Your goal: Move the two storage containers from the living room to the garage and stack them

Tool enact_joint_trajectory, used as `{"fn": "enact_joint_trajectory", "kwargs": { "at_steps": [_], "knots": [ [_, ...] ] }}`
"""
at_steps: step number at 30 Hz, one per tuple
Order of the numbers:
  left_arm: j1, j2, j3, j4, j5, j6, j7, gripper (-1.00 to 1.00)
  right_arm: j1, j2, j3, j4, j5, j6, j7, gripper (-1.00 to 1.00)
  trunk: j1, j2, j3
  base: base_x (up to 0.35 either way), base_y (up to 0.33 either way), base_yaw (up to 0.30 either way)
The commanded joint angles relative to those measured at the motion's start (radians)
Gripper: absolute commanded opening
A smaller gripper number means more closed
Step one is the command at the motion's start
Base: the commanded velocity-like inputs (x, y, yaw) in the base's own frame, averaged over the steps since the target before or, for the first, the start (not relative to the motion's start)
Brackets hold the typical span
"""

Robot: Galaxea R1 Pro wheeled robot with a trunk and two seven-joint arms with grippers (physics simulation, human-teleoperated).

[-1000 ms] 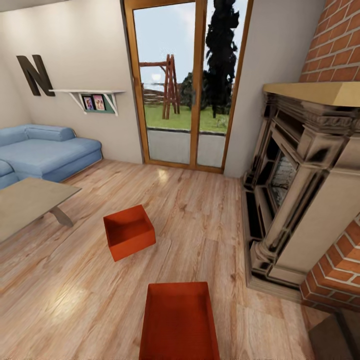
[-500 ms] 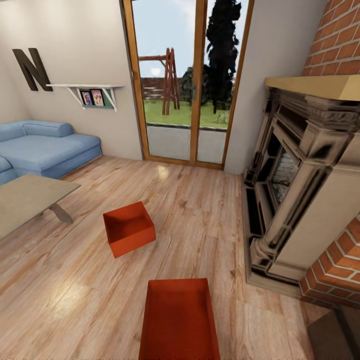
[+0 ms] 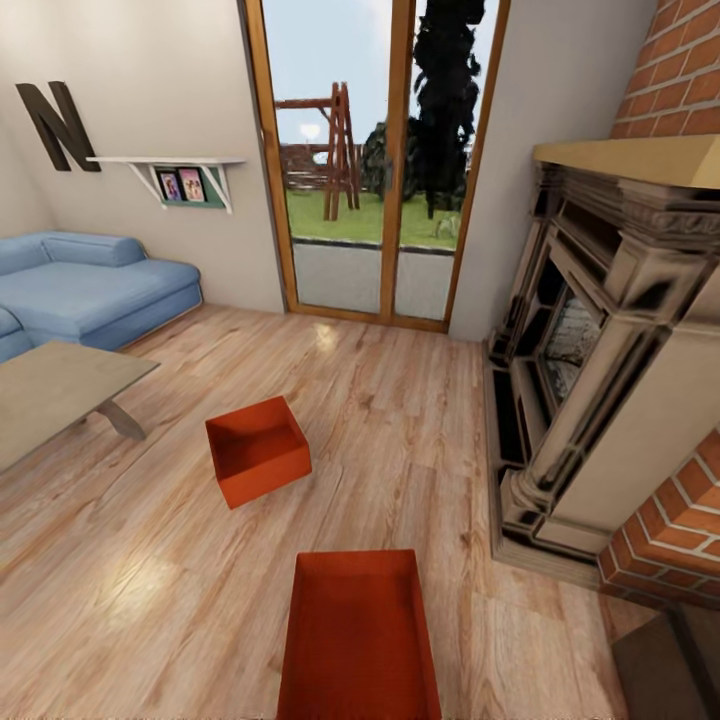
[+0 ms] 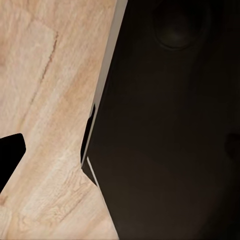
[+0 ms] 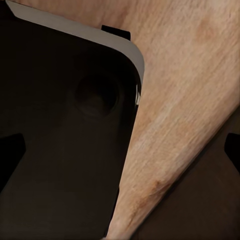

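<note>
From my head camera, the blue sofa (image 3: 95, 290) sits far left against the beige wall, with a coffee table (image 3: 55, 395) in front of it. Right of the table, one orange-red storage container (image 3: 257, 450) rests on the light wood plank floor (image 3: 400, 420), turned at an angle. The second container (image 3: 358, 635) lies nearer me, at the bottom centre, apart from the first. Glass doors (image 3: 372, 160) stand behind, and the stone fireplace (image 3: 600, 350) is on the right. My wrist cameras show dark bodywork over planks; whether either gripper is open or closed I cannot tell.
</note>
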Motion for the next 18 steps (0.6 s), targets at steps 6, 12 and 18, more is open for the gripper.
{"fn": "enact_joint_trajectory", "kwargs": {
  "at_steps": [6, 12, 18],
  "knots": [
    [0.000, 0.000, 0.005, 0.000, 0.003, -0.002, 0.000, 1.00, -0.001, 0.001, 0.008, 0.002, -0.008, -0.005, 0.000, 1.00, 0.000, 0.000, -0.010, 0.000, 0.000, 0.000],
    [0.000, 0.000, 0.005, 0.000, 0.004, -0.002, 0.000, 1.00, -0.001, 0.001, 0.008, 0.002, -0.008, -0.005, 0.000, 1.00, 0.000, 0.000, -0.020, 0.000, 0.000, 0.000],
    [0.000, 0.000, 0.005, 0.000, 0.003, -0.002, 0.000, 1.00, -0.001, 0.001, 0.008, 0.002, -0.008, -0.005, 0.000, 1.00, 0.000, 0.000, -0.030, 0.000, 0.000, 0.000]
  ]
}}
